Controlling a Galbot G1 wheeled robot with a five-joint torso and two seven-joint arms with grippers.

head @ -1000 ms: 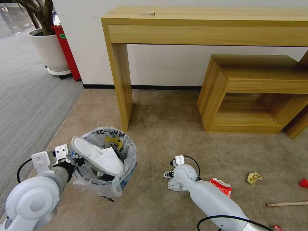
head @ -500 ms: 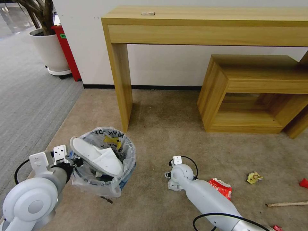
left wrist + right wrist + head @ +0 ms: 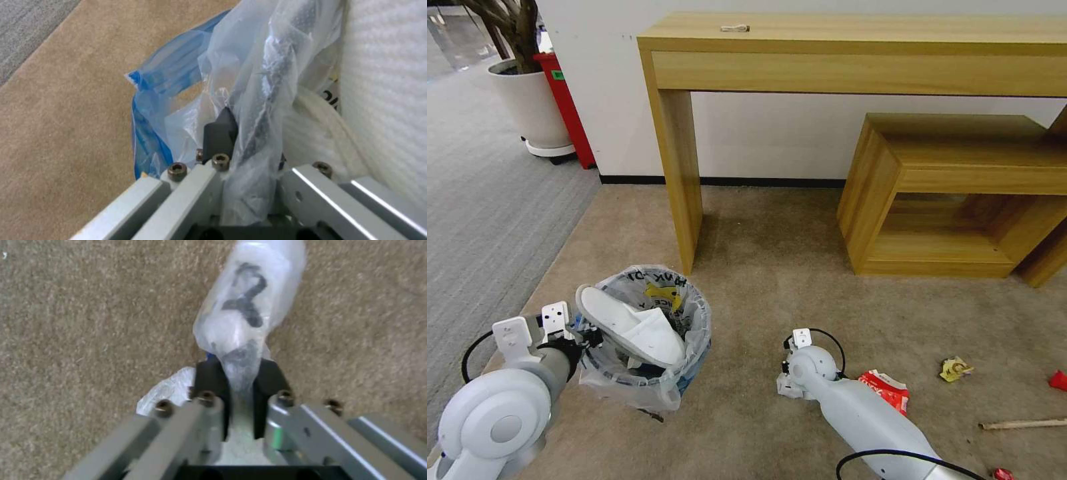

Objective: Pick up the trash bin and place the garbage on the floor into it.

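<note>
The trash bin (image 3: 647,337) stands on the beige carpet (image 3: 774,267) near the leg of the tall wooden table (image 3: 675,160), lined with a crinkly clear bag and holding a white slipper (image 3: 630,325) that lies across its mouth. The left gripper (image 3: 247,146) is clamped on the bin's rim at its left side, its dark fingers (image 3: 220,131) pinching the bag plastic and rim between them, with the slipper's textured white side just beside them. To the bin's right, the right gripper (image 3: 240,380) is low over the carpet, its two black fingers (image 3: 209,380) narrowed onto a clear plastic packet with black print (image 3: 247,310), which sticks out past the fingertips. A red-white packet (image 3: 887,388) lies just beside that arm, with a yellow wrapper (image 3: 955,369), a wooden stick (image 3: 1020,423) and red scraps (image 3: 1058,380) farther right.
</note>
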